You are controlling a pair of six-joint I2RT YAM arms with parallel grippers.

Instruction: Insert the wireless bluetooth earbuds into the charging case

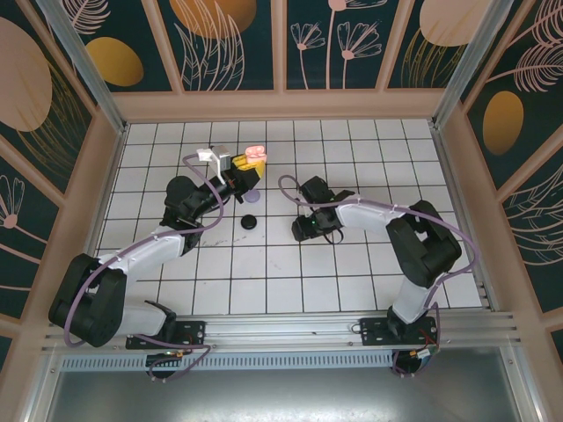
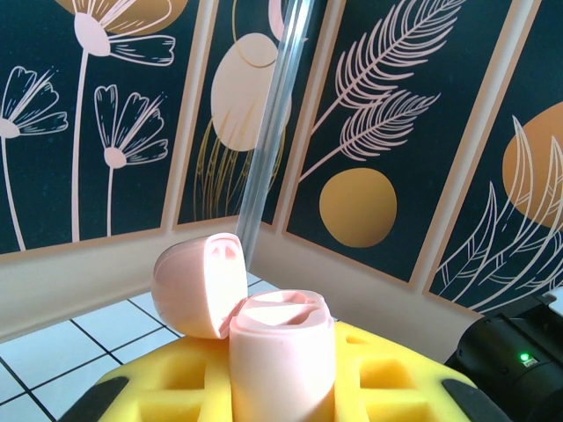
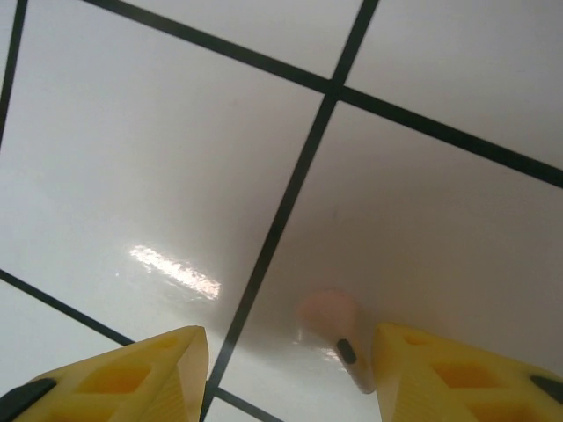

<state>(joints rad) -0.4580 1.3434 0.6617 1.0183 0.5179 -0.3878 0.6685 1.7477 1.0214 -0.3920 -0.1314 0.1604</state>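
Observation:
My left gripper (image 1: 244, 164) is raised over the far middle of the table, shut on a pale pink charging case (image 1: 256, 156). In the left wrist view the case body (image 2: 281, 352) stands upright between the yellow fingers (image 2: 396, 374), with its lid (image 2: 195, 286) hinged open to the left and its sockets empty. My right gripper (image 1: 307, 230) points down at the tiles near the centre. A pale pink earbud (image 3: 337, 334) lies on the white tile between the open yellow fingertips (image 3: 154, 369), close against the right-hand one.
A small round black object (image 1: 251, 221) lies on the tiles between the two grippers. Another small, pale lilac one (image 1: 253, 197) sits just below the held case. Patterned walls close off the table's back and sides.

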